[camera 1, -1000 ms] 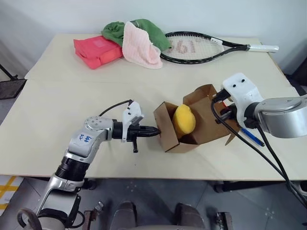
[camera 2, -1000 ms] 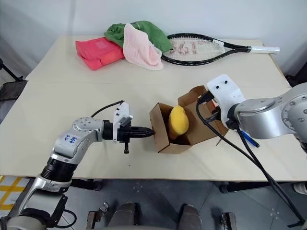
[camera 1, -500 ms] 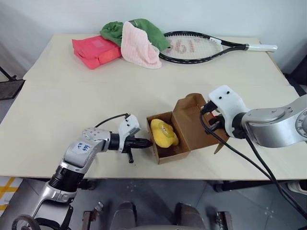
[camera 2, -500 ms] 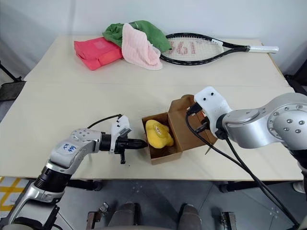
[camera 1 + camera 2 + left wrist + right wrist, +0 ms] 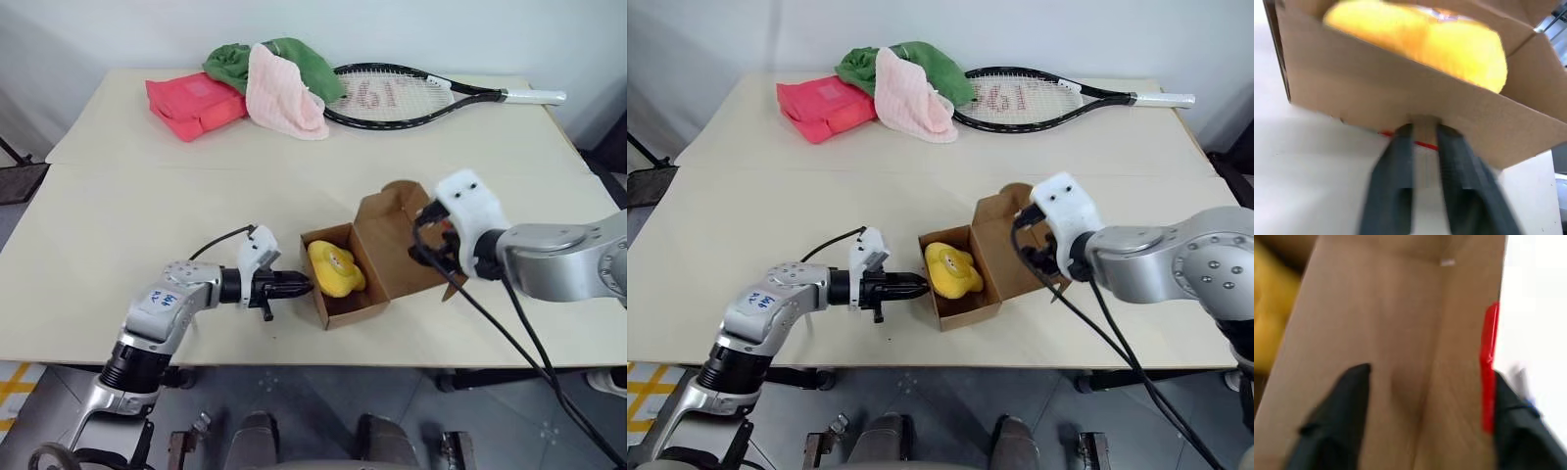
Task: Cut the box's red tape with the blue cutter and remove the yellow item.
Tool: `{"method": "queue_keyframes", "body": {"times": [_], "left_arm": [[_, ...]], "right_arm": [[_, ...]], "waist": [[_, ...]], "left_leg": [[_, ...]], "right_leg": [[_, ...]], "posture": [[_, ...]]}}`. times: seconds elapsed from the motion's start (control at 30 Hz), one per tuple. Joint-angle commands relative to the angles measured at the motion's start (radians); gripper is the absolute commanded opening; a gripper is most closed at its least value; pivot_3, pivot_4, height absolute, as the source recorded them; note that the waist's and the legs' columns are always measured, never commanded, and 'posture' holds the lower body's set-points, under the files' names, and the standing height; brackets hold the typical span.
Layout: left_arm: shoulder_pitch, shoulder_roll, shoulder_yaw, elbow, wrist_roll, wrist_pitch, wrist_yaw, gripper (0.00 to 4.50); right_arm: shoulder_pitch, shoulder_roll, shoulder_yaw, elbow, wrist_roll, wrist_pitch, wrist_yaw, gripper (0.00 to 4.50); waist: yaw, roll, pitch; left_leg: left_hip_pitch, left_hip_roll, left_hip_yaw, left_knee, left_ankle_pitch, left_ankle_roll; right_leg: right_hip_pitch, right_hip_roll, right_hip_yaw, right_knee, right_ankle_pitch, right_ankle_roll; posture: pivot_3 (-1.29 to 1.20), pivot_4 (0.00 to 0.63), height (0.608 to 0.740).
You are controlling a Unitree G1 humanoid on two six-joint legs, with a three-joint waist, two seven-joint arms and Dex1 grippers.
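Box (image 5: 345, 284) now set down open on counter (image 5: 147, 215). Left hand (image 5: 1422, 134) slightly parted at its near wall, right hand (image 5: 1425, 377) spread over flap. Yellow item (image 5: 333, 269) exposed inside, ready for removal.

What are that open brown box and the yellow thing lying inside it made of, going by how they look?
The box looks like plain brown cardboard: matte, with thin folded flaps and raw cut edges. A strip of glossy red tape clings to one flap edge and looks like plastic. The yellow item seems soft, perhaps plush or foam: it is lumpy and rounded with a dull, slightly fuzzy surface, though the exact material is hard to tell.
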Motion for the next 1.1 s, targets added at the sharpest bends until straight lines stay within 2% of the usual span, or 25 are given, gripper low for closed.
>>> {"method": "queue_keyframes", "body": {"times": [0.03, 0.07, 0.13, 0.23, 0.3, 0.43, 0.6, 0.8, 0.93, 1.03, 1.1], "left_arm": [[0.019, 0.065, 0.063, -0.031, -0.037, -0.039, -0.059, 2.15], [0.032, 0.088, 0.089, -0.026, -0.046, -0.046, -0.071, 2.45], [0.070, 0.138, 0.138, -0.012, -0.066, -0.070, -0.116, 3.07], [0.130, 0.186, 0.222, 0.051, -0.064, -0.177, -0.156, 4.02], [0.173, 0.205, 0.308, 0.110, -0.068, -0.277, -0.181, 4.47], [0.241, 0.248, 0.435, 0.215, -0.088, -0.386, -0.236, 4.47], [0.351, 0.318, 0.503, 0.241, -0.098, -0.437, -0.308, 4.47], [0.423, 0.377, 0.515, 0.182, -0.104, -0.437, -0.366, 4.47], [0.339, 0.365, 0.410, 0.083, -0.114, -0.389, -0.353, 4.47], [0.149, 0.335, 0.253, 0.020, -0.105, -0.250, -0.310, 4.47], [-0.018, 0.276, 0.131, 0.015, -0.047, -0.239, -0.289, 4.47]], "right_arm": [[0.134, -0.014, -0.204, -0.051, -0.135, -0.139, 0.294, 4.23], [0.218, -0.007, -0.289, -0.073, -0.191, -0.209, 0.431, 4.50], [0.368, 0.004, -0.427, -0.105, -0.294, -0.329, 0.666, 4.50], [0.512, 0.010, -0.539, -0.111, -0.416, -0.446, 0.899, 4.50], [0.589, 0.045, -0.624, -0.070, -0.494, -0.550, 1.039, 4.50], [0.644, 0.110, -0.725, -0.001, -0.565, -0.690, 1.234, 4.50], [0.762, 0.102, -0.725, -0.081, -0.617, -0.780, 1.544, 4.50], [0.818, 0.075, -0.771, -0.165, -0.619, -0.757, 1.635, 4.50], [0.803, 0.044, -0.852, -0.180, -0.583, -0.709, 1.618, 4.50], [0.791, 0.033, -0.868, -0.188, -0.572, -0.683, 1.603, 4.50], [0.781, 0.032, -0.866, -0.202, -0.567, -0.671, 1.588, 4.50]], "waist": [[0.002, 0.000, 0.000], [0.003, 0.000, 0.000], [0.004, 0.000, 0.000], [0.005, 0.000, 0.000], [0.002, 0.000, 0.000], [-0.002, 0.000, 0.000], [-0.002, 0.000, 0.000], [0.001, 0.000, 0.000], [0.004, 0.000, 0.000], [0.024, 0.000, 0.000], [0.035, -0.001, 0.000]], "left_leg": [[0.000, 0.000, 0.000, 0.000, 0.000, 0.000], [0.000, 0.000, 0.001, -0.001, 0.000, 0.000], [0.000, 0.000, 0.001, -0.001, 0.000, 0.000], [0.001, 0.000, 0.001, -0.001, 0.000, 0.000], [0.002, 0.000, 0.001, -0.001, 0.000, 0.000], [0.002, 0.000, 0.002, -0.001, 0.000, 0.000], [0.004, 0.000, 0.001, -0.002, 0.000, 0.000], [0.004, 0.000, 0.001, 0.001, 0.000, 0.000], [0.005, 0.000, 0.001, 0.000, 0.000, 0.000], [0.006, 0.000, 0.001, 0.001, 0.000, 0.000], [0.005, 0.000, 0.001, 0.003, 0.000, 0.000]], "right_leg": [[0.000, 0.000, 0.000, 0.000, 0.000, 0.000], [0.000, 0.000, 0.000, -0.001, 0.000, 0.000], [0.000, 0.000, 0.000, -0.001, 0.000, 0.000], [0.000, 0.000, 0.000, -0.001, 0.000, 0.000], [0.001, 0.000, 0.000, 0.000, 0.000, 0.000], [0.001, 0.000, 0.000, 0.000, 0.000, 0.000], [0.001, 0.000, 0.000, 0.000, 0.000, 0.000], [0.004, 0.000, 0.000, 0.002, 0.000, 0.000], [0.004, 0.000, 0.001, 0.002, 0.000, 0.000], [0.005, 0.000, 0.001, 0.002, 0.000, 0.000], [0.006, 0.000, 0.001, 0.002, 0.000, 0.000]], "posture": [[0.00, 0.150, 0.740], [0.00, 0.150, 0.740], [0.00, 0.150, 0.740], [0.00, 0.150, 0.740], [0.00, 0.150, 0.740], [0.00, 0.150, 0.740], [0.00, 0.150, 0.740], [0.00, 0.150, 0.740], [0.00, 0.150, 0.740], [0.00, 0.150, 0.740], [0.00, 0.150, 0.740]]}}
